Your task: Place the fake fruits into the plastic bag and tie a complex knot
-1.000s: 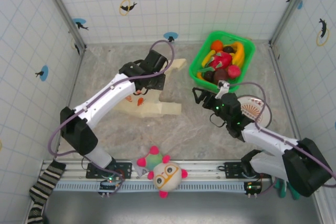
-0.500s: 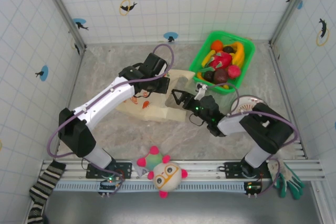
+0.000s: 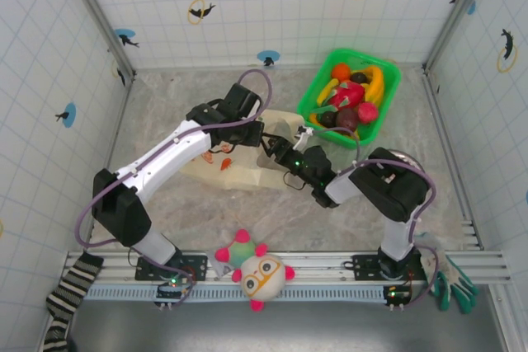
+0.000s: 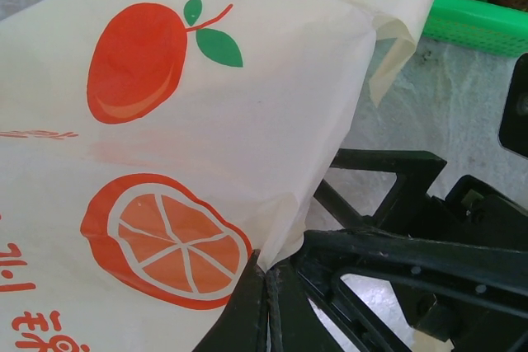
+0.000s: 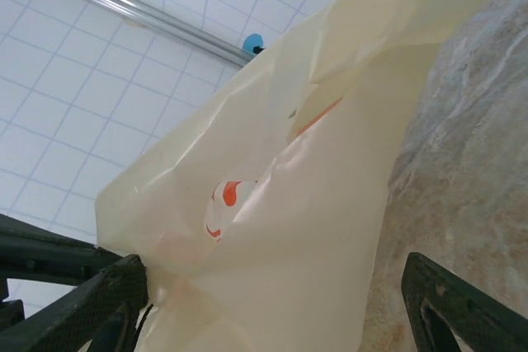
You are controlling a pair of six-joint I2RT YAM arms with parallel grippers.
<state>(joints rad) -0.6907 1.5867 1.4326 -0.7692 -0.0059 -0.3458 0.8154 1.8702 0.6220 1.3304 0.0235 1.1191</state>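
Note:
The plastic bag (image 3: 235, 172) lies cream and crumpled mid-table, orange fruit prints showing (image 4: 157, 80). My left gripper (image 3: 254, 133) is shut on a fold of the bag's edge (image 4: 266, 274) and holds it up. My right gripper (image 3: 276, 147) is at the bag's right edge, open, its fingers (image 4: 388, 204) just beside the left one. In the right wrist view the bag's lifted sheet (image 5: 330, 204) hangs between the spread jaws of the right gripper (image 5: 276, 274). The fake fruits (image 3: 351, 92), red, maroon, orange and yellow, are piled in the green basket (image 3: 393, 88).
A pink-spiked plush toy (image 3: 257, 269) sits at the near edge between the arm bases. A striped sock (image 3: 70, 286) hangs at the near left, green gloves (image 3: 445, 282) at the near right. Tiled walls close three sides.
My right arm has swung left from beside the basket to the bag's right edge, its jaws narrowing slightly. The left gripper stays shut on the bag, shifted slightly toward the near side.

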